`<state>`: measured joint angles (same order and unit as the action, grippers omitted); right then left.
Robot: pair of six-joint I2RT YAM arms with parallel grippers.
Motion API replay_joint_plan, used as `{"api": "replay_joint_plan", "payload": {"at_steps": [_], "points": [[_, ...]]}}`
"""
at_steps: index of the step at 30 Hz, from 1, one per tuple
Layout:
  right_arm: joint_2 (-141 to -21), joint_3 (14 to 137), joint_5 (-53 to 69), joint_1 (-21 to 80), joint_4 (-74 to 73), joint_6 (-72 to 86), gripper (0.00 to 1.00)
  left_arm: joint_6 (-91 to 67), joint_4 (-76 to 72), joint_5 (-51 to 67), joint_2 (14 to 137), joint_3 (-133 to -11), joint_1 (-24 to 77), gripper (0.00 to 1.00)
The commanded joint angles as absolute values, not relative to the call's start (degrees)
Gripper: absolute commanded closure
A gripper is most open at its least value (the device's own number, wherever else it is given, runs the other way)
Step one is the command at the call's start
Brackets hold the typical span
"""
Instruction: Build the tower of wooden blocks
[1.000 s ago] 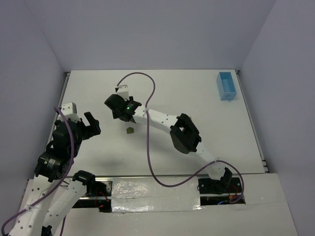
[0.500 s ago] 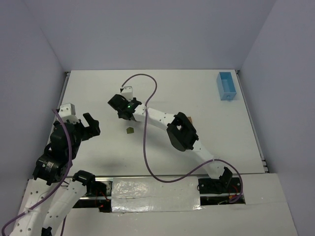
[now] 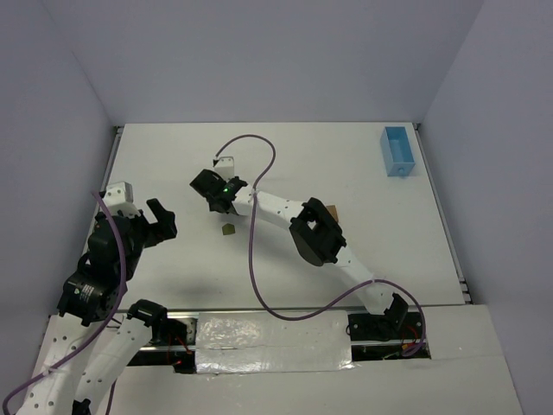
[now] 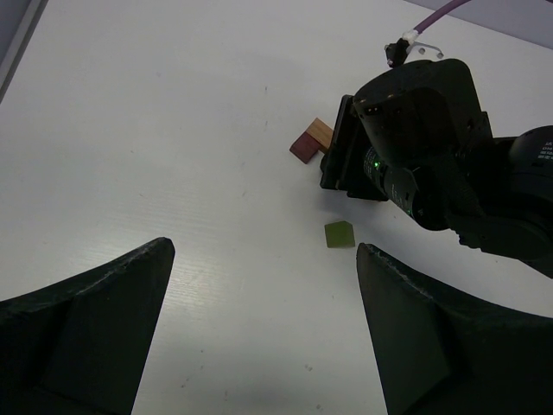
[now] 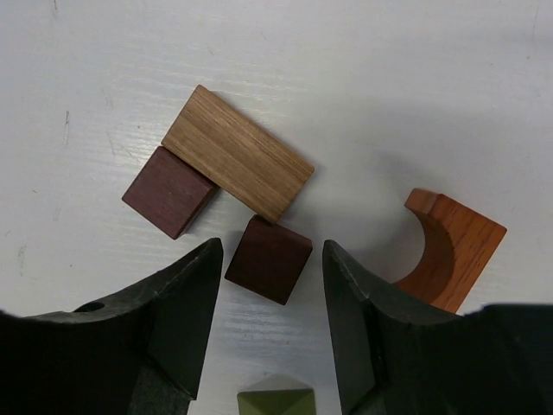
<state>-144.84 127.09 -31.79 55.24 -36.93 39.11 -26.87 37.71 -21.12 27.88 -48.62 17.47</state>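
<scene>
No stack stands; the wood blocks lie flat on the table. In the right wrist view a tan plank touches a dark brown block and a dark brown cube. An orange arch lies to the right and an olive green block sits at the bottom edge. My right gripper is open, its fingers on either side of the brown cube without touching it. My left gripper is open and empty, short of the green block. From above, the right gripper hides most of the blocks.
A light blue box stands at the back right. A small tan piece shows beside the right arm's elbow. The green block lies just in front of the right gripper. The left gripper is near the table's left edge.
The right wrist has dropped closer over the blocks and its elbow has swung left. The left arm has barely moved.
</scene>
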Motion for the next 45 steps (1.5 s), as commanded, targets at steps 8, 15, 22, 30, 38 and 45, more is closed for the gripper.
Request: {"api": "replay_joint_plan", "payload": {"at_steps": [8, 15, 22, 30, 38, 45], "points": [[-145.11, 126.12, -31.64, 55.63, -35.95, 39.29, 0.49, -25.4, 35.24, -21.36, 27.16, -48.52, 17.93, 0.01], [-144.58, 125.51, -30.41, 55.81, -35.77, 37.53, 0.58, -25.4, 35.33, -21.45, 27.25, -48.52, 18.02, 0.0], [-136.68, 111.99, -29.8, 57.57, -23.76, 29.64, 0.64, -25.4, 35.25, -21.45, 27.42, -48.52, 18.19, 0.0], [-119.64, 95.55, -27.25, 58.1, -10.74, 20.4, 0.66, -25.49, 35.33, -21.71, 27.68, -48.52, 18.28, 0.0], [-98.03, 77.02, -24.52, 51.96, -12.03, 15.64, 0.66, -25.58, 35.42, -21.88, 27.95, -48.52, 18.54, 0.0], [-85.09, 57.05, -17.23, 39.21, -9.05, 7.92, 0.68, -25.49, 35.42, -21.8, 28.39, -48.52, 18.72, 0.0]]}}
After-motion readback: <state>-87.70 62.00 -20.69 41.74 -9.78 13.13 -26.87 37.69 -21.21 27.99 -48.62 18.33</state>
